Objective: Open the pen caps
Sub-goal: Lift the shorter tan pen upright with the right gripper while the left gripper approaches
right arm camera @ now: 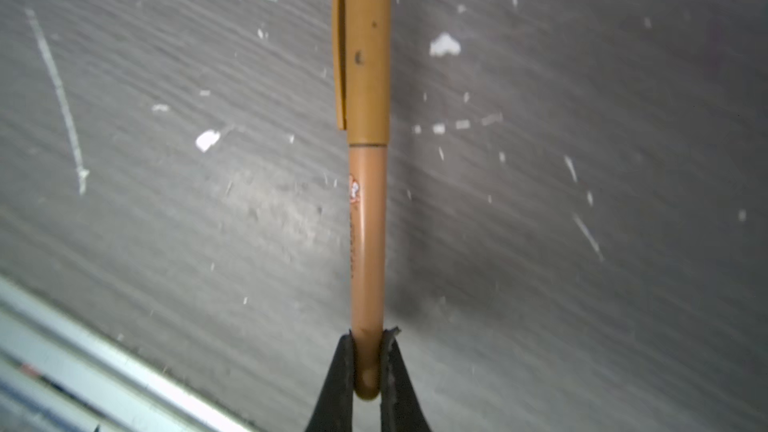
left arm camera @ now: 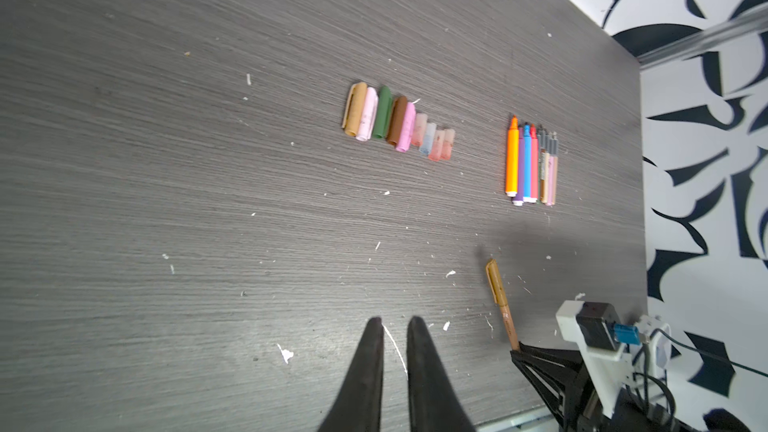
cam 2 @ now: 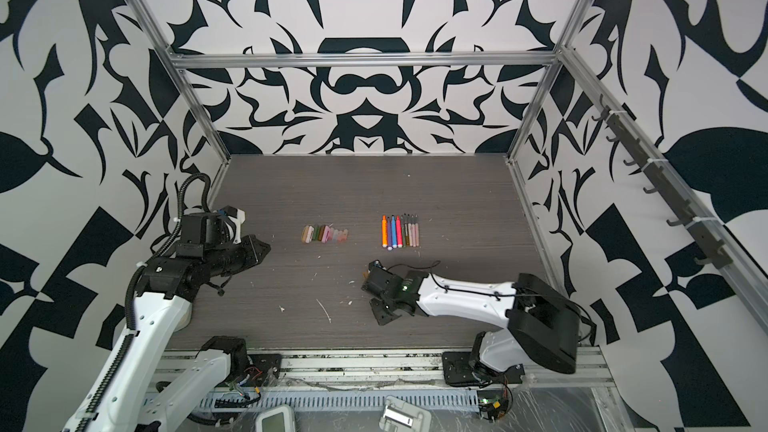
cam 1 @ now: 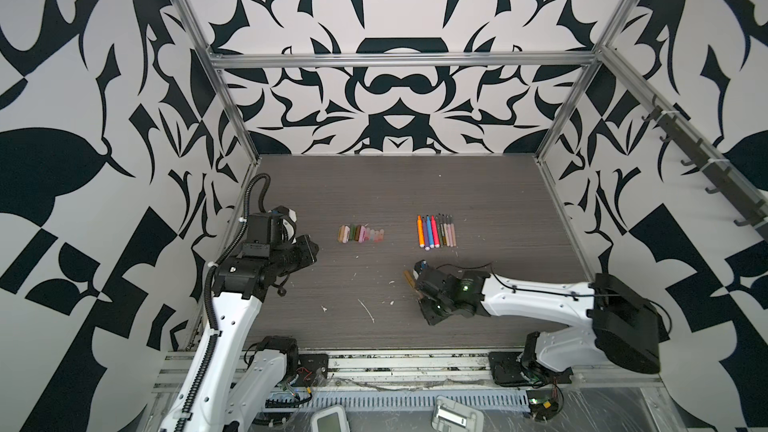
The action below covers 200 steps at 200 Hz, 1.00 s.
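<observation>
Several pen caps (cam 1: 360,234) (cam 2: 325,234) (left arm camera: 399,126) lie side by side in a row at mid-table: tan, pink, green, brown and translucent ones. To their right several uncapped pens (cam 1: 435,231) (cam 2: 400,231) (left arm camera: 531,164) lie in a second row. My right gripper (right arm camera: 365,338) (cam 1: 412,281) is shut on the tail end of a tan pen (right arm camera: 368,222) (left arm camera: 505,313), held low over the table in front of the pens. That pen's tan cap (right arm camera: 361,47) (left arm camera: 494,276) is still on it. My left gripper (left arm camera: 395,324) (cam 1: 309,249) hovers left of the caps, shut and holding nothing.
White scraps and a long sliver (cam 1: 366,310) are scattered over the grey wood-grain table (cam 1: 478,193). A metal rail (cam 1: 407,361) runs along the front edge. Patterned walls and aluminium posts (cam 1: 232,118) close in the back and both sides.
</observation>
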### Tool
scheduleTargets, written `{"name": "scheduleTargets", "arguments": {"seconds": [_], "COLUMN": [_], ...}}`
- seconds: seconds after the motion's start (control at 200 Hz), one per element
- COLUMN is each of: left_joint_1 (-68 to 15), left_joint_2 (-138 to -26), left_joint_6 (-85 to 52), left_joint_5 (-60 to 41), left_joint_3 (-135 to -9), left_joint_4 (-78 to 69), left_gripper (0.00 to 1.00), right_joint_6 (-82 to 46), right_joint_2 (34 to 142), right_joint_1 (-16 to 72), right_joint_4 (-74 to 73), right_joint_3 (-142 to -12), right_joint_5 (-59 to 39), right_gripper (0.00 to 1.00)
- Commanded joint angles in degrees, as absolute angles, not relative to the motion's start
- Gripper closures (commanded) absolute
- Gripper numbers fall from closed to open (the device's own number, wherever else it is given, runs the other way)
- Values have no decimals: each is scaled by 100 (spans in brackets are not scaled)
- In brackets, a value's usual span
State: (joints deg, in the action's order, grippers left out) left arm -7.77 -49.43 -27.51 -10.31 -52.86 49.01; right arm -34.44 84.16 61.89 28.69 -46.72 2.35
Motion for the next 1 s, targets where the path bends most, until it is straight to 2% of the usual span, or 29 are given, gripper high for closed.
{"name": "scheduleTargets", "arguments": {"seconds": [0.0, 0.15, 0.27, 0.34, 0.69, 0.87, 0.995], "left_joint_1": [-791, -791, -800, -833, -921, -976, -976], "left_joint_2": [-5181, -5309, -5247, -5301, -5823, -5729, -5644], "left_joint_6": [-2875, -3370, -4466, -4933, -4981, -5027, -5044], "left_joint_5": [-923, -1675, -2645, -2889, -2942, -2883, -2877], "left_joint_3": [-5319, -5150, -4512, -4229, -4073, -3960, -3873], "left_joint_4": [5114, 4707, 3276, 2610, 1987, 1938, 1945], "left_gripper": [84, 78, 72, 70, 72, 72, 72], "right_joint_6": [-2936, -2678, -2470, -2384, -2358, -2540, -2597], "right_joint_2": [8614, 8798, 8796, 8879, 9857, 10166, 10318], "right_joint_1": [6091, 5564, 5284, 5192, 5095, 5095, 5099], "right_joint_4": [3051, 3089, 3113, 3165, 3122, 3110, 3169], "right_joint_3": [-5261, -5555, -5722, -5781, -6004, -6097, -6168], "right_joint_5": [387, 11, -213, -265, -444, -244, -235], "right_gripper": [89, 89, 89, 89, 82, 71, 68]}}
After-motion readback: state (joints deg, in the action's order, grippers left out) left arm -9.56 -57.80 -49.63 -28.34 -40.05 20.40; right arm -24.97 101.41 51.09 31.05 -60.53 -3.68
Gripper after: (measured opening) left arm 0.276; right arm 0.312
